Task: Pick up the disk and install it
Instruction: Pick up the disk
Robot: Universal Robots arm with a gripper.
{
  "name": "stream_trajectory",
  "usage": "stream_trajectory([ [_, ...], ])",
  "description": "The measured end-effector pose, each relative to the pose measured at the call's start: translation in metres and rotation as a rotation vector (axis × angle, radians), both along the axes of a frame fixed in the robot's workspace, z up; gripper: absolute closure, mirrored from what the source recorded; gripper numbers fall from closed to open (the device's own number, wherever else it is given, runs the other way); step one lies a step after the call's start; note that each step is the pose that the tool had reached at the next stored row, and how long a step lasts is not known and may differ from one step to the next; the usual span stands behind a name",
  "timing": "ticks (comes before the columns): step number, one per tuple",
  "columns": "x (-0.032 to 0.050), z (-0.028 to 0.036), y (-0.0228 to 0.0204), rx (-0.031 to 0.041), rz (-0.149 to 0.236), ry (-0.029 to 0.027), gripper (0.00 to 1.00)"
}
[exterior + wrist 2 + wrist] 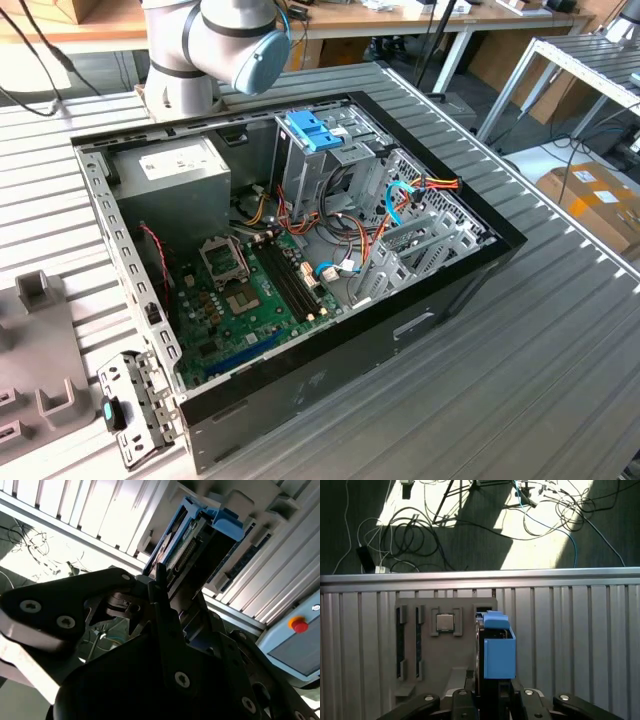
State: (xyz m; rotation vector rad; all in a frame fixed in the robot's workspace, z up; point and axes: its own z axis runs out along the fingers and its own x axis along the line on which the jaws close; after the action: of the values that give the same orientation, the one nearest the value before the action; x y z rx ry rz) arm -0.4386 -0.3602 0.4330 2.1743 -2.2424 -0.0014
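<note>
The gripper [487, 689] is closed on the disk [499, 655]. In both wrist views its dark fingers [161, 587] clamp one end of the drive. The rest of the disk [192, 535] juts out beyond them, edge-on in its light-blue carrier frame. In the first wrist view the disk hangs over the ribbed metal worktop [570, 645], just beside a grey fixture plate [451, 652] that carries a processor chip [445, 623]. I cannot tell whether the disk touches the plate. Past the worktop's edge, loose cables [470, 525] lie on the floor. The second wrist view shows a red button [300, 625] on a pale box near the worktop.

In the exterior view the open computer case [430, 300] lies on the worktop [530, 370], its motherboard [250, 300] facing up. The power supply [180, 170] sits toward 10 o'clock inside the case. The grey drive cage with its blue latch [315, 128] sits toward 12 o'clock. The robot arm [235, 35] rises just beyond the case at 12 o'clock. A grey fixture plate [40, 350] lies at 8 o'clock from the case.
</note>
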Motion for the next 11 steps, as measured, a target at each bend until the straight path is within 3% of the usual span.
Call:
stream_trajectory([
  [1, 0.0, 0.0072, 0.0, 0.0, 0.0, 0.0, 0.65],
  [3, 0.0, 0.0134, 0.0, 0.0, 0.0, 0.0, 0.65],
  [7, 0.0, 0.0393, 0.0, 0.0, 0.0, 0.0, 0.65],
  [11, 0.0, 0.0428, 0.0, 0.0, 0.0, 0.0, 0.65],
])
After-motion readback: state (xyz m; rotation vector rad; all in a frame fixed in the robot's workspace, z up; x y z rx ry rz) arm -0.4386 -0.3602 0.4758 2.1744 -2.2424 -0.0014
